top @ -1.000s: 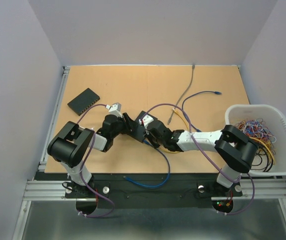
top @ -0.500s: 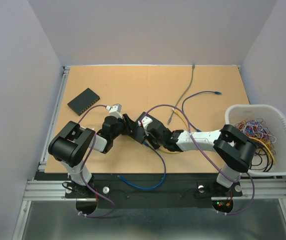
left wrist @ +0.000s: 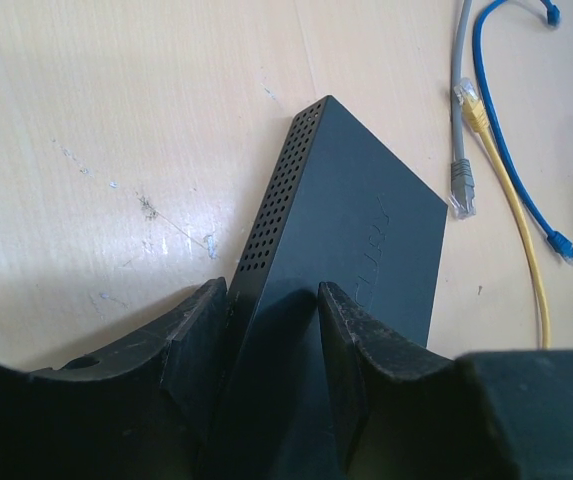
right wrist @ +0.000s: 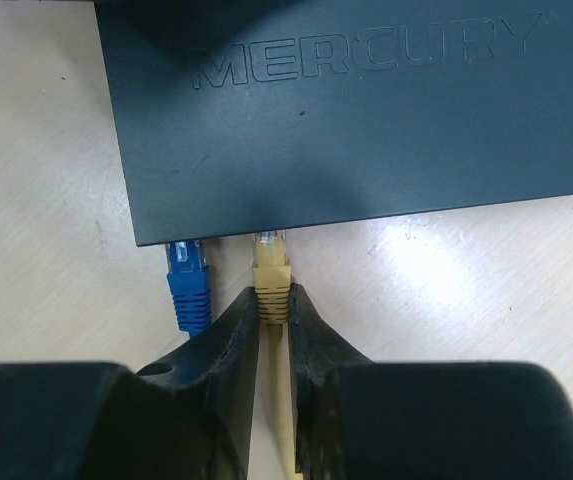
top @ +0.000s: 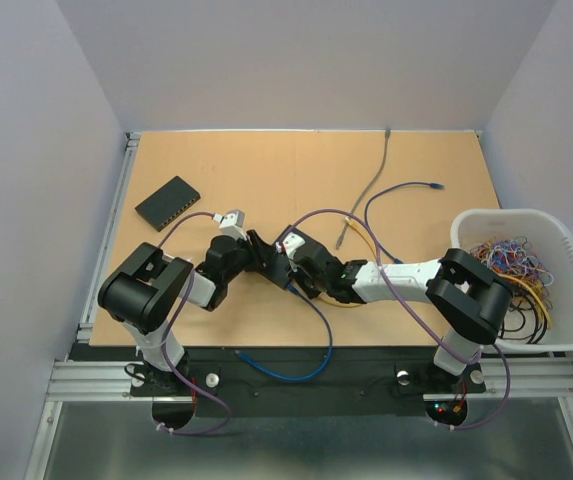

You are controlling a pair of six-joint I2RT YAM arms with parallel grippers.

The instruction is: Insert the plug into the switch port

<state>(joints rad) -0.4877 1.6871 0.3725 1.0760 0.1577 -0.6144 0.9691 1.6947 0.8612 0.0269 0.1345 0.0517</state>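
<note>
At the switch port face, the right gripper pinches the yellow plug, tip at the opening, while the left gripper clamps the switch; insertion step, a straight push home judged next.

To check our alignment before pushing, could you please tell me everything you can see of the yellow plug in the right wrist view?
The yellow plug has a rubbery-looking yellow boot and a pale translucent tip. The right arm's jaws pinch the boot from both sides, its yellow cable running back between them. It points straight at the black switch, tip at the front edge; whether it is seated cannot be told. A blue plug sits close beside it.
</note>
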